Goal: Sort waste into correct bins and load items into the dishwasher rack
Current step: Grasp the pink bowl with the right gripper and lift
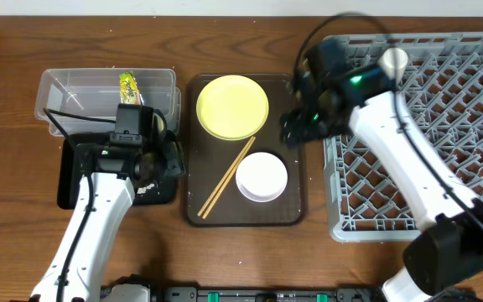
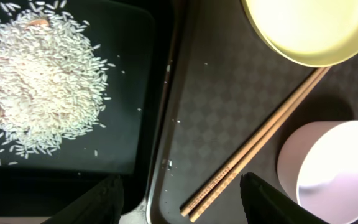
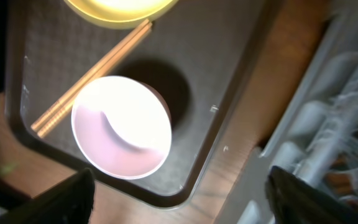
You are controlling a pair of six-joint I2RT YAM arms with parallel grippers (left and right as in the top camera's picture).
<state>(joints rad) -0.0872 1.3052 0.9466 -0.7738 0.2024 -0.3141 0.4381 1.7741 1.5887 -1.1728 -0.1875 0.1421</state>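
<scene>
- The wrapper (image 1: 130,86) lies in the clear tub (image 1: 65,92) and the rice (image 2: 42,81) is heaped in the black tray (image 2: 132,74), so we judge the waste sorted, each kind in its own bin.
- The left jaws (image 2: 182,202) stand released with nothing between them, over the seam where the black tray meets the brown serving tray (image 2: 222,81).
- The right jaws (image 3: 194,199) are spread wide and empty above the serving tray's edge nearest the rack (image 3: 328,124). The pinkish bowl (image 3: 123,127) sits just below them, and we take it as the likely next pick.
- The yellow plate (image 1: 232,106), the paired chopsticks (image 1: 226,176) and the bowl all rest on the serving tray, so we judge none of them loaded yet.
- From overhead, the left arm covers most of the black tray and the right arm hides a corner of the rack.
- Both wrist views crop the plate, and the rack is blurred in the right one.
- We see no blue bowl.
- A pale round thing (image 1: 392,60) at the rack's far edge is a cup.
- The wooden bench (image 1: 225,33) carries everything.
</scene>
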